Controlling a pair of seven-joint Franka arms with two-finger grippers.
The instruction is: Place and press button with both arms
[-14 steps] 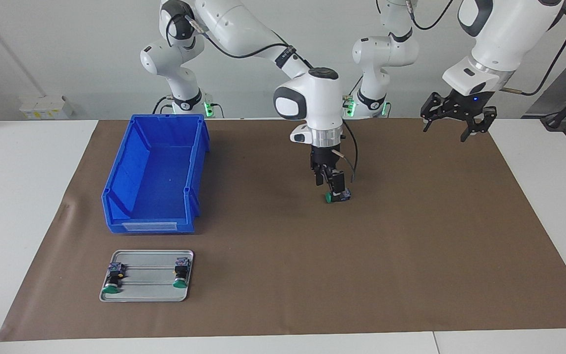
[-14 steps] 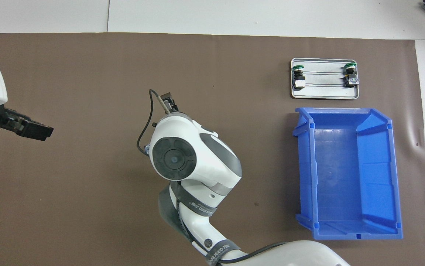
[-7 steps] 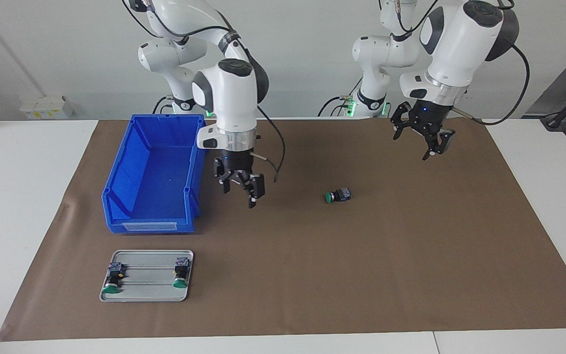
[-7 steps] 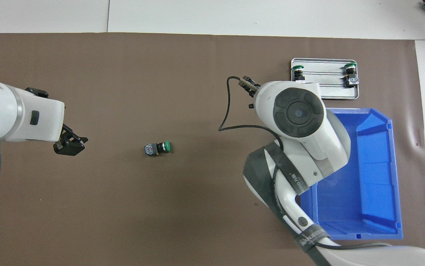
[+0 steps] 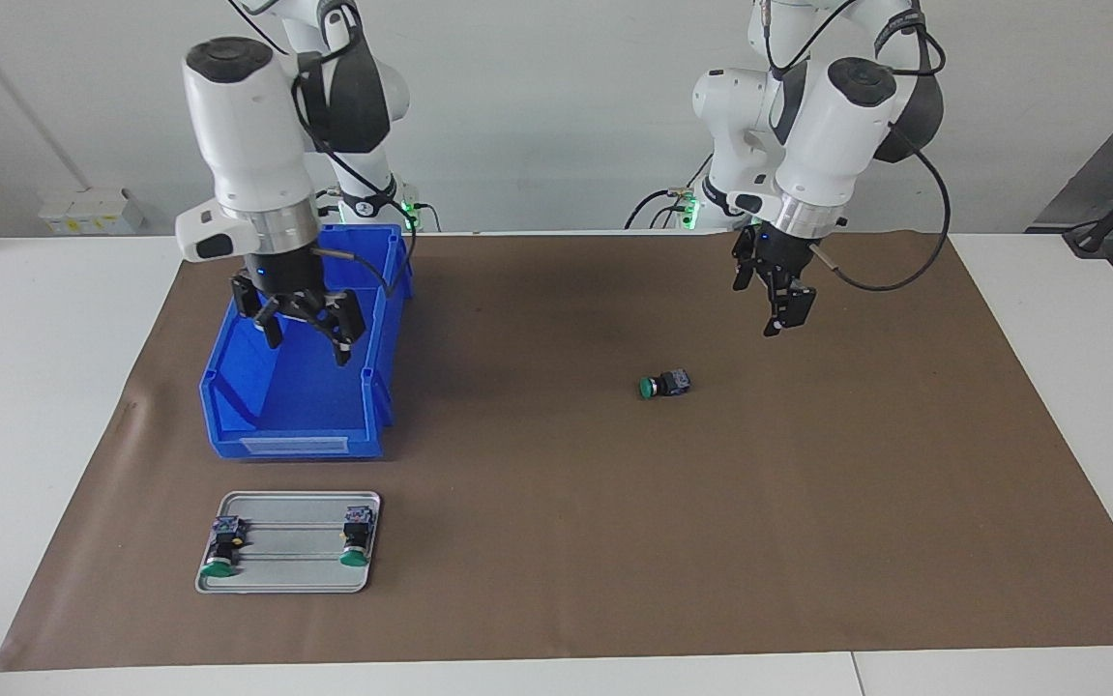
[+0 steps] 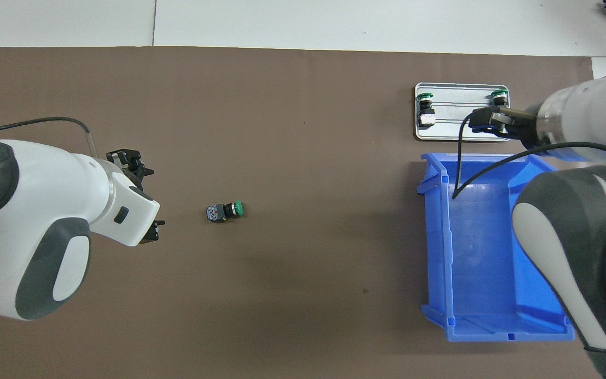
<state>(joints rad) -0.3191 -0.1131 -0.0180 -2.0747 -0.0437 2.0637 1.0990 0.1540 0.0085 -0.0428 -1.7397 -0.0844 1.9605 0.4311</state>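
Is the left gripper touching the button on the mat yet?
Apart. The facing view shows the left gripper raised above the mat, with bare brown paper between it and the button.

A matt brown paper-like sheet (image 5: 807, 503) covers the smooth white desk (image 5: 53, 387). The blue bin (image 5: 305, 425) is glossy moulded plastic; the tray (image 5: 290, 570) beside it is brushed, dull-shining metal. Each arm's shell (image 5: 247, 126) is glossy white plastic with grey rings. The button (image 5: 662, 386) shows a smooth green plastic cap on a black body.
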